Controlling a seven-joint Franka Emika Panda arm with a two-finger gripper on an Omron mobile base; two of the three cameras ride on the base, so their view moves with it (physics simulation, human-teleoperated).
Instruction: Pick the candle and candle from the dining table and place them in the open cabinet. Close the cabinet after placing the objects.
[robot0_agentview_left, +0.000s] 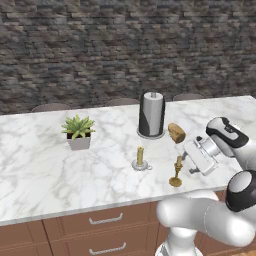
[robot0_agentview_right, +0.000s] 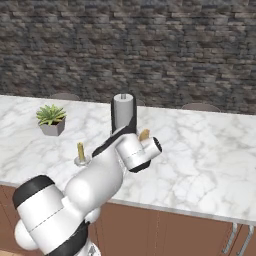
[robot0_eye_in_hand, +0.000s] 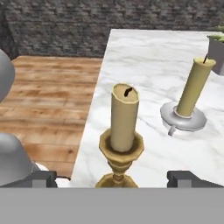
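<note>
Yellow candle upright in brass candlestick on marble desk, framed between wide-open, empty fingers; stubby candle in silver dish holder nearby.

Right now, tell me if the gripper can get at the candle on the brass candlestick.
Probably yes: the open gripper faces the candle on the brass candlestick, nothing between; the dish candle stands apart.

Open pincer hangs just beside the brass-candlestick candle on the marble dining table.
</note>
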